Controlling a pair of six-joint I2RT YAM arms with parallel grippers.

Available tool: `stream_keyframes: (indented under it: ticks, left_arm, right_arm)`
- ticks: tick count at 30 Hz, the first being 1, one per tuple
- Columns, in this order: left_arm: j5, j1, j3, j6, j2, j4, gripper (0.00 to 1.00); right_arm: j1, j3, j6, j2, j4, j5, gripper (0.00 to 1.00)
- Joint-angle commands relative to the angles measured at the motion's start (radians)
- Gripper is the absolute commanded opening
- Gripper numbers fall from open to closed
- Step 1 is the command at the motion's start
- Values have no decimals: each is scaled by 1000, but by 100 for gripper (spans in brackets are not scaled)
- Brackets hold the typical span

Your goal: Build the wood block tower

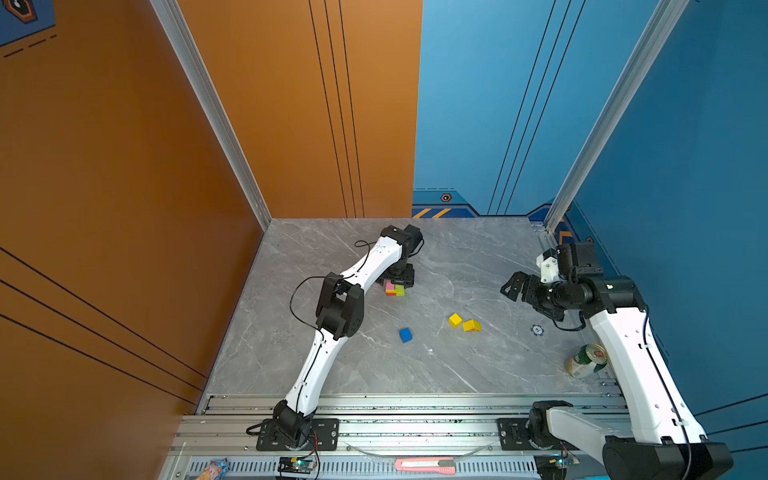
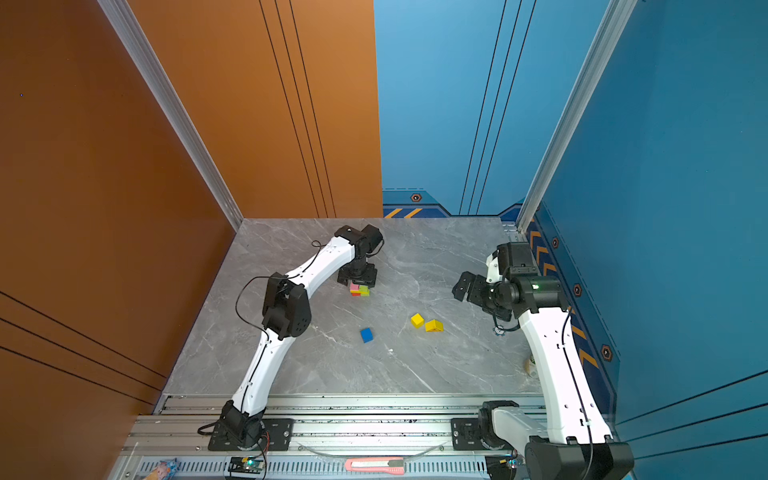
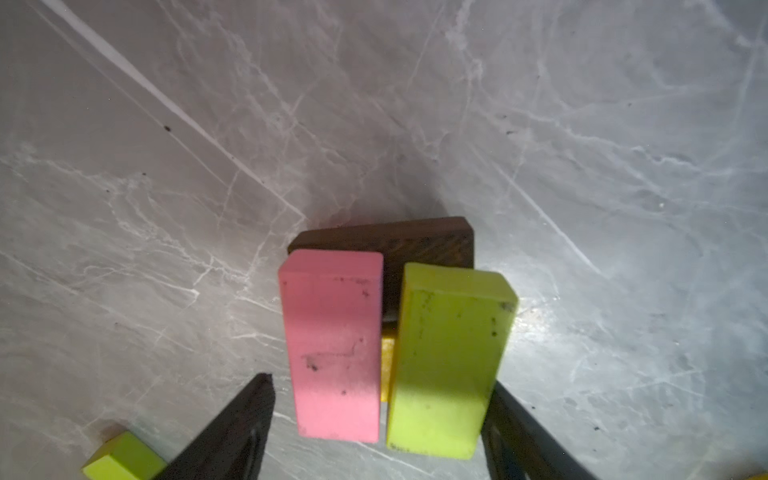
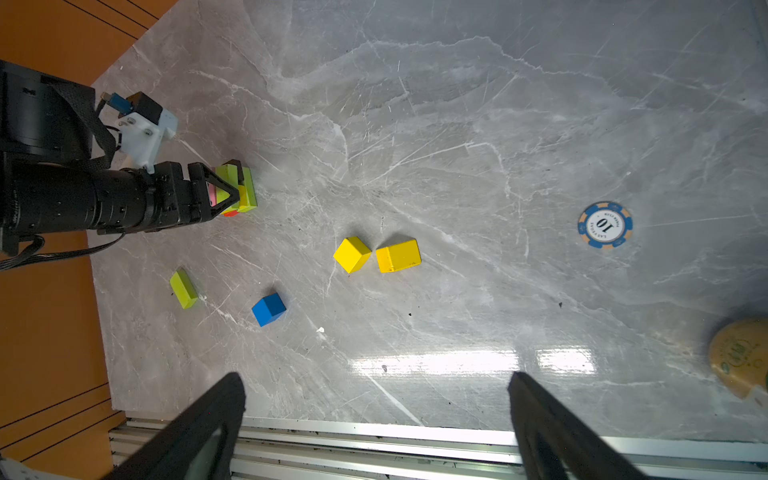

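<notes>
Grey marble tabletop (image 1: 457,374): the tower (image 1: 395,288) sits between the left gripper (image 3: 381,381) jaws, which stand open around its pink bar (image 3: 332,353) and lime bar (image 3: 444,361). One jaw touches lime; nothing is gripped. Close gently and squarely to align both bars. The right gripper (image 4: 375,376) gapes empty, well apart.

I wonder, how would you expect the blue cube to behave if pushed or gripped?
The blue cube looks solid and stiff, with flat faces for gripping. Resting flat, it should slide, not roll, perhaps skidding on the glossy table.
</notes>
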Motion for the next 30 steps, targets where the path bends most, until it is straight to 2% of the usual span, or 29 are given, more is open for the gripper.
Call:
stream_keyframes:
  ticks: [1,30]
  left_arm:
    - [3,10,-6,-14,26,-23,78]
    - [41,17,41,-47,49,-23,75]
  right_arm:
    - [-8,7,-4,10,-16,-2,100]
    - [-8,1,0,10,-12,-9,100]
